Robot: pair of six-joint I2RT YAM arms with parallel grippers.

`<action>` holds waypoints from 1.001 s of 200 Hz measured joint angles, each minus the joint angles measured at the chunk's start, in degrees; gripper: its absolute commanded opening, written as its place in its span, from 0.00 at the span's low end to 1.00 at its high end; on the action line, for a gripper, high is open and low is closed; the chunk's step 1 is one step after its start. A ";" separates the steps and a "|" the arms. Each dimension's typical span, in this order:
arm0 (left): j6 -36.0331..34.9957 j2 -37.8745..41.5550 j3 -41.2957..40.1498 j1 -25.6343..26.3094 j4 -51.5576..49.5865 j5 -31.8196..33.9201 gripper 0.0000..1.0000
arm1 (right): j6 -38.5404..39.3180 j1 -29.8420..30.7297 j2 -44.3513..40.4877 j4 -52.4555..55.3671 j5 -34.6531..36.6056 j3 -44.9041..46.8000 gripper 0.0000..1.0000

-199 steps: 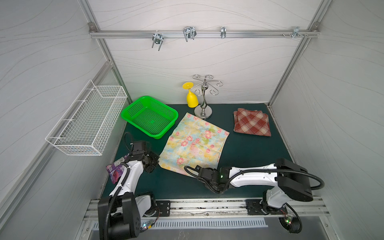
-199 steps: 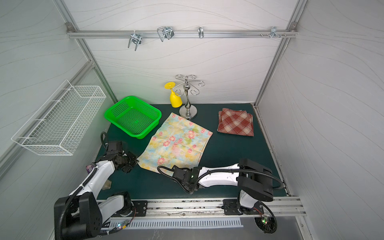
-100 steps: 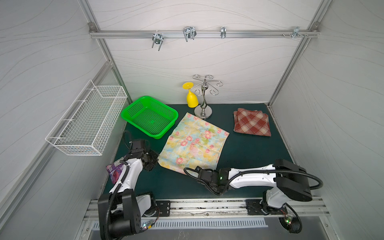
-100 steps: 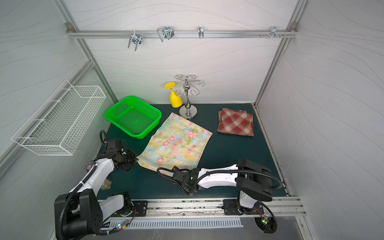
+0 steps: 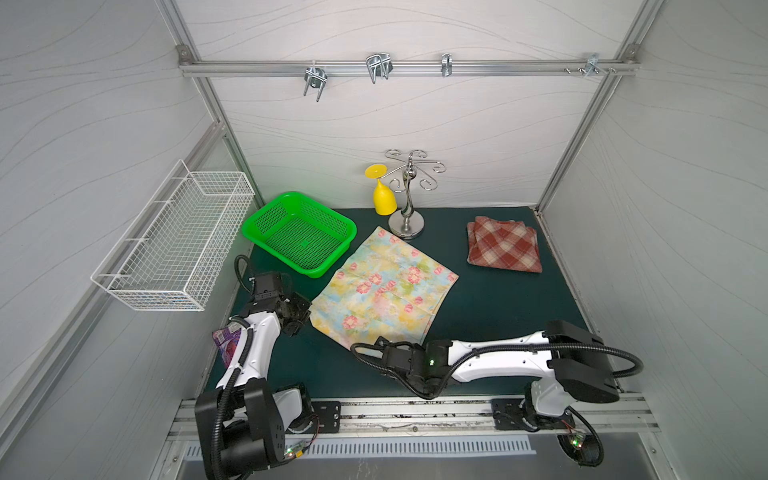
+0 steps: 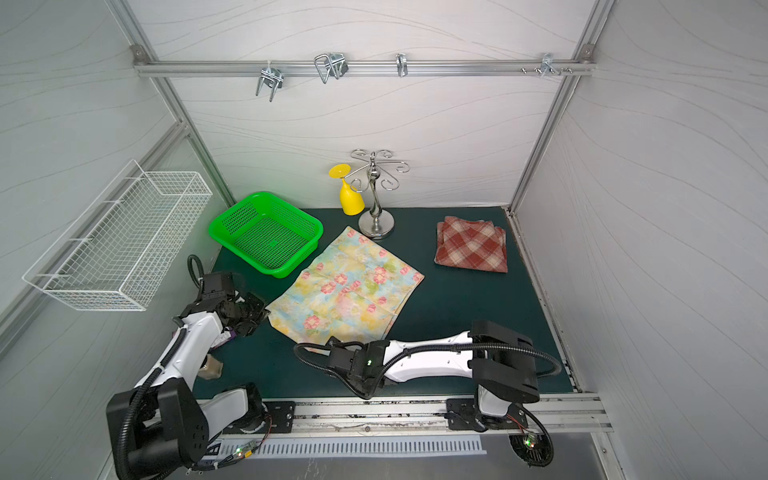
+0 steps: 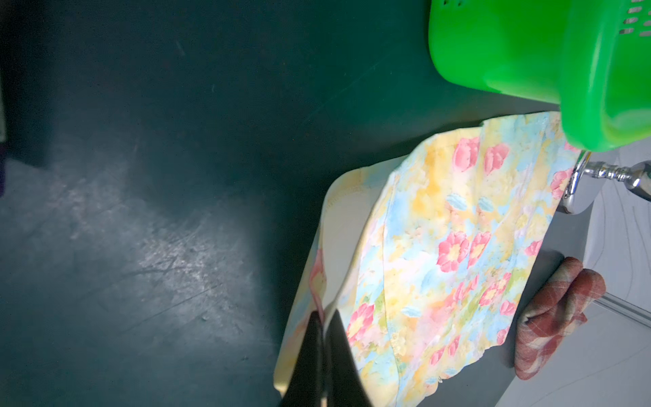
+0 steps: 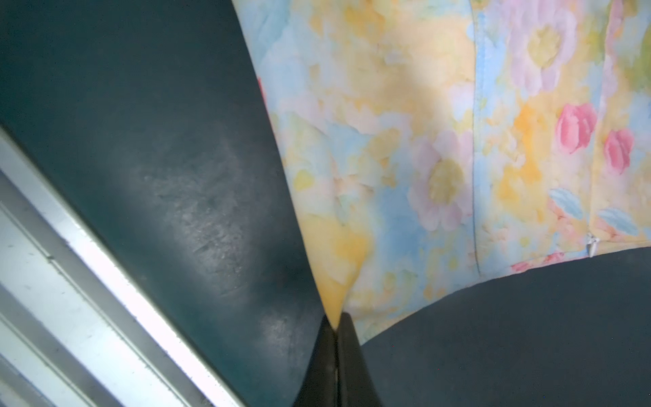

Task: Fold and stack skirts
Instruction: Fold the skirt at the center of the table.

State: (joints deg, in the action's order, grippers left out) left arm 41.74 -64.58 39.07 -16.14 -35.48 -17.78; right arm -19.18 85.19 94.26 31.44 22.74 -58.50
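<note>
Yellow-blue floral skirt [image 5: 386,291] lies flat mid-mat, just beside green basket [image 5: 300,232]. Left gripper [image 7: 324,319] pinches one near corner, right gripper [image 8: 335,322] pinches the other. Plaid skirt [image 5: 504,245] folded, far right.

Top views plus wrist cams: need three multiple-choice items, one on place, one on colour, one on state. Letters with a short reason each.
1. Where on the mat does the plaid skirt lie?
A. back right
B. front left
C. centre

2. What colour is the cup hanging on the metal rack?
A. red
B. yellow
C. blue

3. The right gripper is:
A. open over bare mat
B. shut and empty
C. shut on the floral skirt

Key:
1 A: both top views show it folded near the back right corner.
2 B: the cup is plainly yellow in both top views.
3 C: the right wrist view shows a skirt corner pinched between closed jaws.
</note>
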 measured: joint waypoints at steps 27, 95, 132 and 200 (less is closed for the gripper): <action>-0.20 1.92 1.66 -0.39 -2.23 0.00 0.00 | -1.03 1.79 0.00 2.23 0.66 -2.73 0.00; -0.42 5.38 6.05 -4.66 -8.87 -0.70 0.00 | -4.94 5.11 -0.31 6.75 0.20 -7.13 0.00; 0.90 5.70 8.46 -4.87 -10.97 -2.19 0.00 | -8.22 7.67 -0.31 7.56 -1.70 -8.76 0.00; 4.35 3.32 10.56 -4.79 -9.31 -6.56 0.00 | -12.79 5.42 -5.95 7.61 -3.45 -7.10 0.00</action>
State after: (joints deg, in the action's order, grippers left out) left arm 46.09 -61.25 49.63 -20.93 -44.80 -24.34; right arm -31.97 90.61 88.31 39.05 19.29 -65.60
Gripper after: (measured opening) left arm 0.048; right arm 0.047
